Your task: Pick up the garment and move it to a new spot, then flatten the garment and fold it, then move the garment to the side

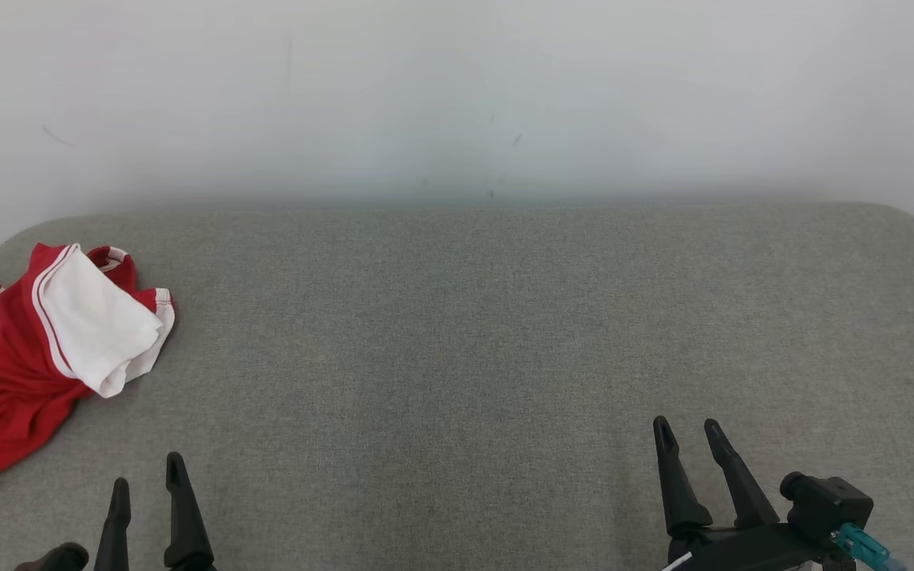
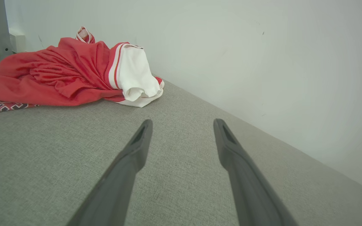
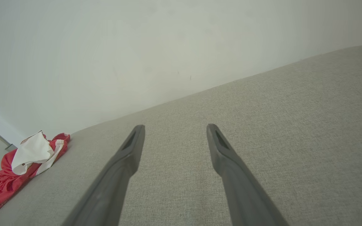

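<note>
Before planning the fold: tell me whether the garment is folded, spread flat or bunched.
Bunched, not folded. The garment lies crumpled, its red cloth in ridges and a white part flopped over it.

pad [image 1: 457, 333]: grey woven cloth, matt, coarse visible weave; garment [image 1: 5, 357] at the pad's left end: thin red cloth, finely textured, soft creases, faint sheen; its white cloth panel smoother, matt; wall [image 1: 457, 95] behind the pad: smooth matt paint, few dark scuffs; left gripper [image 1: 147, 470] and right gripper [image 1: 687, 423] over the pad's near edge: dark matt plastic-looking fingers, smooth
</note>
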